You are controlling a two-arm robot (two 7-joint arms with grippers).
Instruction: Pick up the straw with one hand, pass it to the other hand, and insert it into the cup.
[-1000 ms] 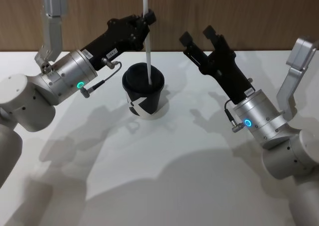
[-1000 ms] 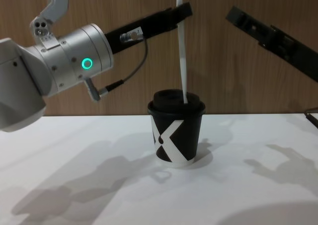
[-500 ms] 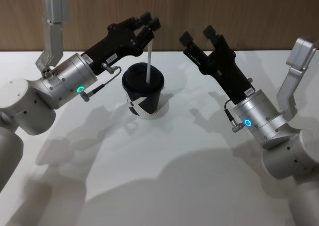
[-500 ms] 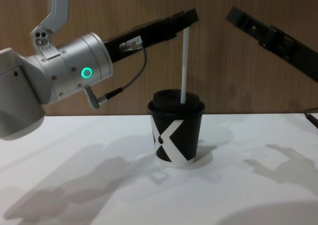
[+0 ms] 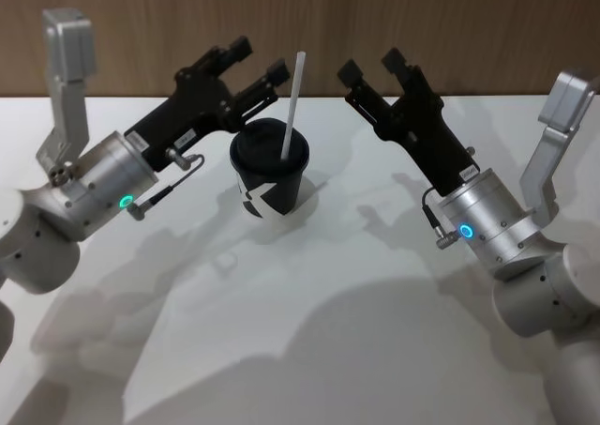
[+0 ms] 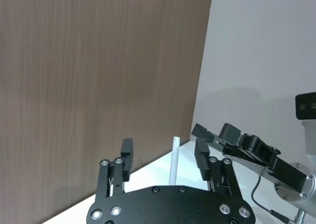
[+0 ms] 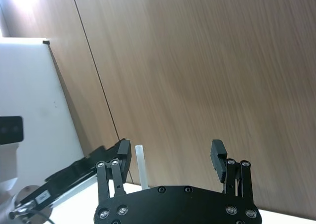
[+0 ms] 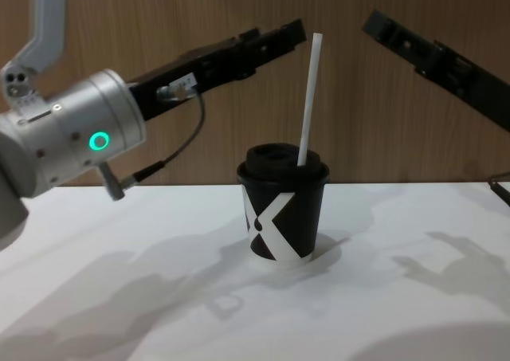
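The black cup with a white X mark stands on the white table. The white straw is stuck through its domed lid and leans slightly, free of both grippers. My left gripper hovers open just left of the straw's top, apart from it. Between its fingers the left wrist view shows the straw farther off. My right gripper stays raised to the cup's right, open with nothing in it. The straw also appears in the right wrist view.
The white table spreads wide around the cup. A wooden wall stands right behind it. Both silver wrists hang over the table's left and right sides.
The left gripper opened, let go of the straw and drew back to the left. The straw sank deeper into the cup and now leans a little. The right arm stayed still.
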